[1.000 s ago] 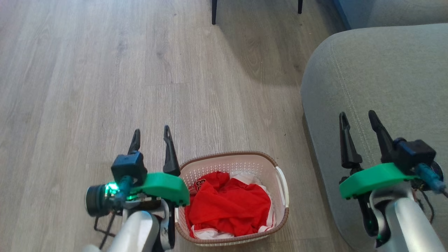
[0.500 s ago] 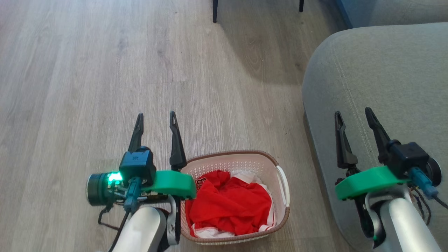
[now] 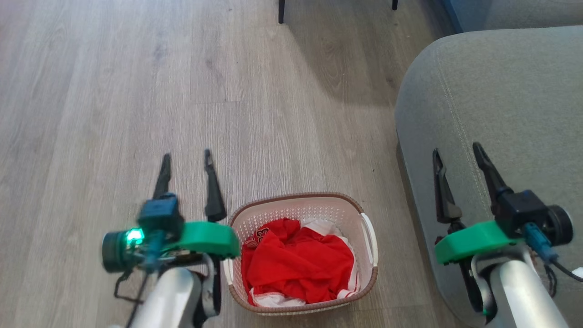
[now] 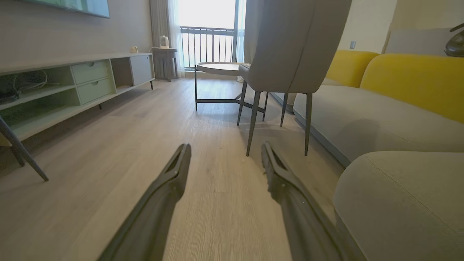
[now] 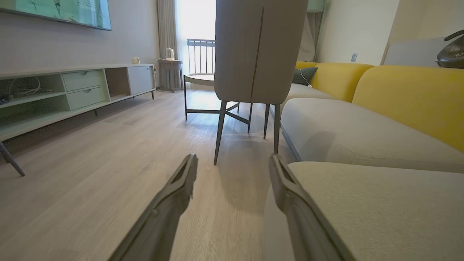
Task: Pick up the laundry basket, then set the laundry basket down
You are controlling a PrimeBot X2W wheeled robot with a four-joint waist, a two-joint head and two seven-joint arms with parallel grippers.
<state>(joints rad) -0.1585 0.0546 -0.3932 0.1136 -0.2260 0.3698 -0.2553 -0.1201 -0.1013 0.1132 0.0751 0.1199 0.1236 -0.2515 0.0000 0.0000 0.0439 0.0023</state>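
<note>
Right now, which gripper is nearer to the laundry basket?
Left. The left gripper, open, is close beside the left side of the laundry basket; the right gripper, open, is over the grey sofa, well apart from it.

Left claw (image 3: 187, 155) and its wrist camera (image 3: 157, 214) come out smeared and soft in the head view. Its green mount (image 3: 207, 239) sits in front of the laundry basket (image 3: 296, 210), so the basket's left rim is partly hidden. The white print on the red shirt (image 3: 296, 269) is too small to read. All you get of the chair (image 3: 281, 5) is two dark leg stubs at the top edge. In the right wrist view a dark rounded thing (image 5: 451, 50) gets chopped by the right edge, and I can't tell what it is.
</note>
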